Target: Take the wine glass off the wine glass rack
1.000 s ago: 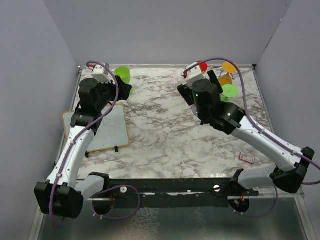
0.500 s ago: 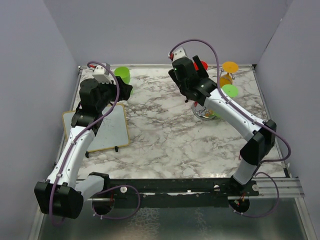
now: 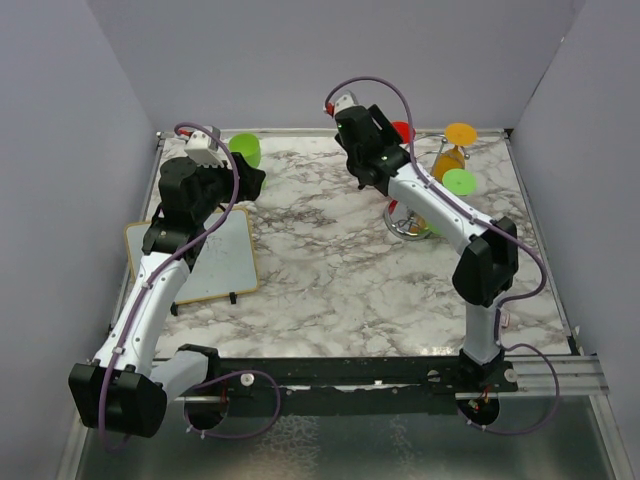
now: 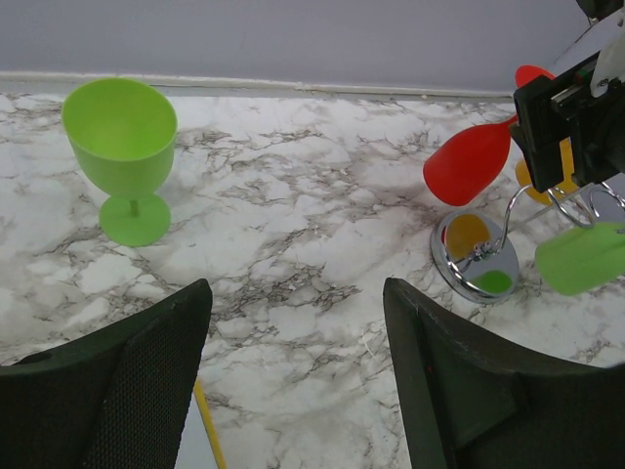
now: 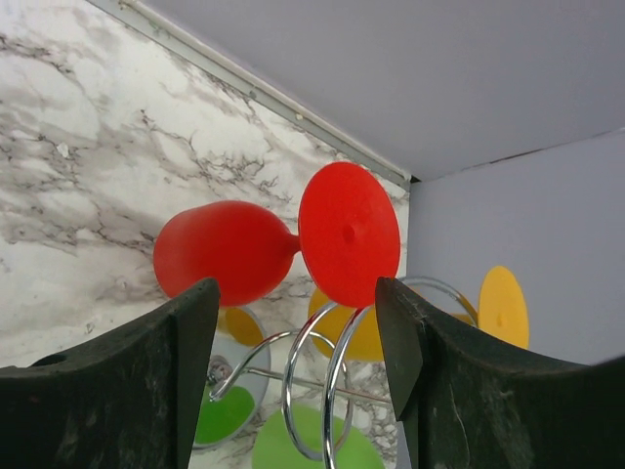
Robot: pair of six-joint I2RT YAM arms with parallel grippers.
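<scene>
The wine glass rack [image 3: 410, 222], silver wire on a round base, stands at the back right. Hanging on its arms are a red wine glass [image 3: 402, 130], an orange one [image 3: 455, 145] and a green one [image 3: 459, 181]. My right gripper [image 3: 385, 165] is open just left of the red glass. In the right wrist view the red glass [image 5: 227, 250] and its foot hang between the fingers, held by the rack's wire loops [image 5: 332, 391]; the right gripper [image 5: 296, 305] touches nothing. My left gripper [image 4: 293, 322] is open and empty over the marble, at the back left [image 3: 250, 180].
A second green wine glass [image 4: 122, 147] stands upright on the table at the back left [image 3: 245, 150], next to the left gripper. A white board with a yellow rim [image 3: 200, 255] lies under the left arm. Walls close the table on three sides.
My right arm has swung from over the rack to the back and stretched out, bringing its open gripper to the left of the red glass. The left arm has not moved.
</scene>
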